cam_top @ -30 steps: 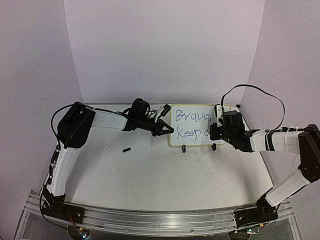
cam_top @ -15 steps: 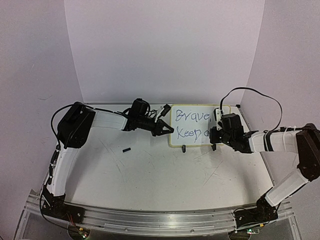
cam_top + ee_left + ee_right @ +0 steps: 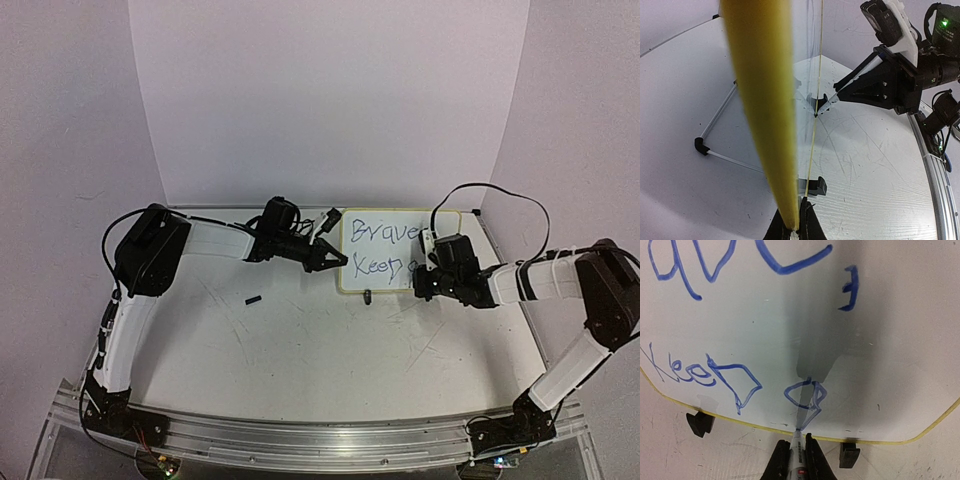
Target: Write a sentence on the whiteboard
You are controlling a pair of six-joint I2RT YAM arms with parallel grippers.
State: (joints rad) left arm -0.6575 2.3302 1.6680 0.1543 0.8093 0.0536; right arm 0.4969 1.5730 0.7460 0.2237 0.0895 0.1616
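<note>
The whiteboard (image 3: 385, 235) stands tilted on two black clip feet (image 3: 849, 454) at the back of the table. It carries blue writing, "Brave" above "Keep" and one more letter. My left gripper (image 3: 335, 262) is shut on the board's left edge; in the left wrist view its jaws (image 3: 794, 222) pinch the cream-yellow rim (image 3: 760, 100). My right gripper (image 3: 425, 280) is shut on a blue marker (image 3: 797, 462). The marker's tip touches the board's lower rim, just below the last letter (image 3: 805, 392). The right gripper also shows in the left wrist view (image 3: 880, 85).
A small black cap (image 3: 253, 298) lies on the scratched white tabletop (image 3: 320, 350), left of centre. White walls close the back and both sides. The right arm's cable (image 3: 490, 195) loops above the board's right end.
My right gripper has moved left and down along the board's lower right, bringing the marker tip to the bottom rim. The last letter has gained a tail. The left arm and board have not moved.
</note>
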